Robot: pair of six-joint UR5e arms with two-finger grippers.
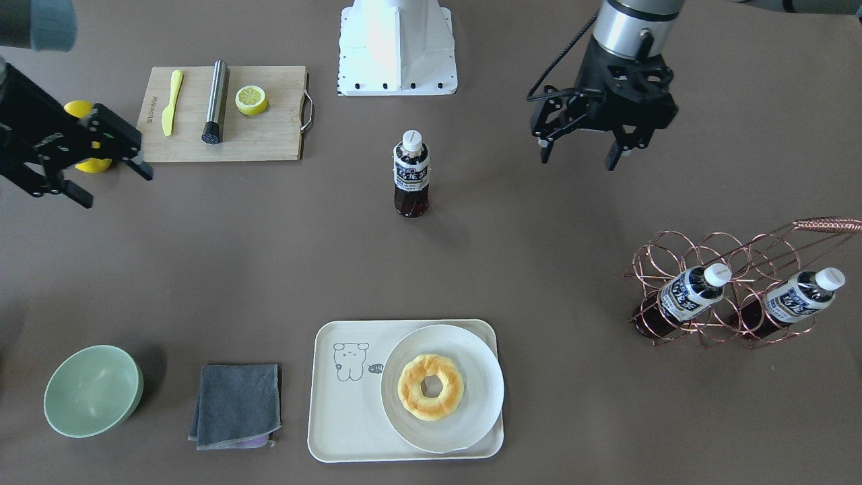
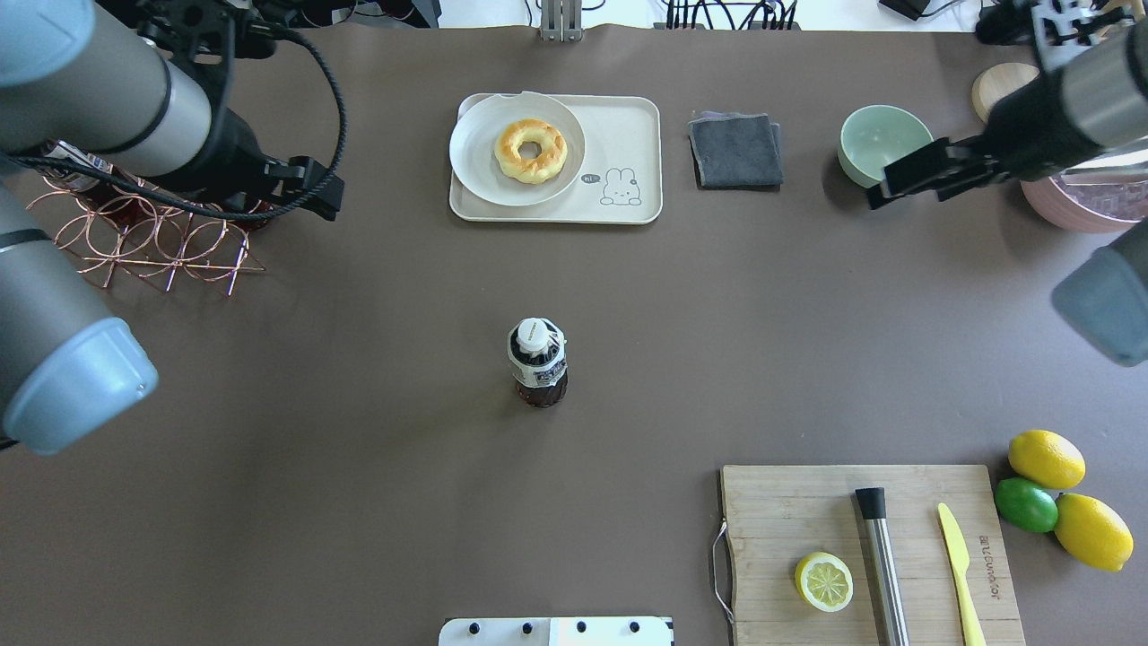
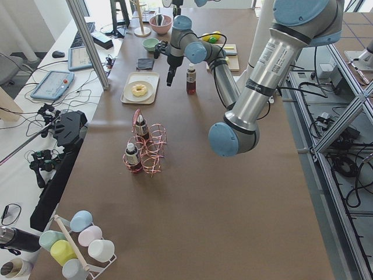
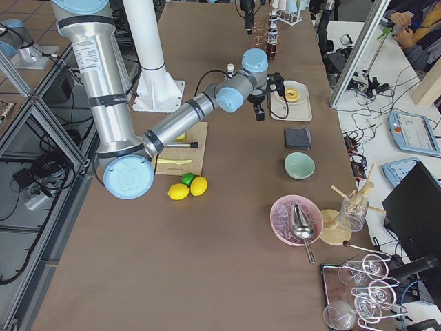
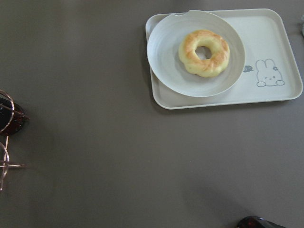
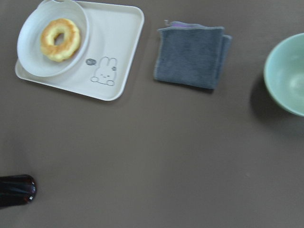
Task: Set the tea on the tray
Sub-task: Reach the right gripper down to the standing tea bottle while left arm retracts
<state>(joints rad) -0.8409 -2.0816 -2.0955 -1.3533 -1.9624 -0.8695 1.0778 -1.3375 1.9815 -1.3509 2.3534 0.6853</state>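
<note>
Since the tea (image 1: 411, 174) is standing upright on its own in the middle of the table, well apart from the tray (image 1: 343, 417), I'd say we're right at the start: the grab hasn't happened yet. The left gripper (image 1: 578, 160) hovers off to the bottle's side with its fingers spread wide and nothing between them. The right gripper (image 1: 114, 186) is spread and empty too, over near the cutting board (image 1: 269, 135). Can't tell which arm is meant to go for it. Next move, as I read it, is getting the fingers around the bottle's body, closing, then carrying it to the tray. The tricky bit is that the plate (image 1: 485, 391) with the donut (image 1: 431, 386) takes up most of the tray. The bare spot is the end with the rabbit drawing, so it'd have to land there, upright, without bumping the plate.
</note>
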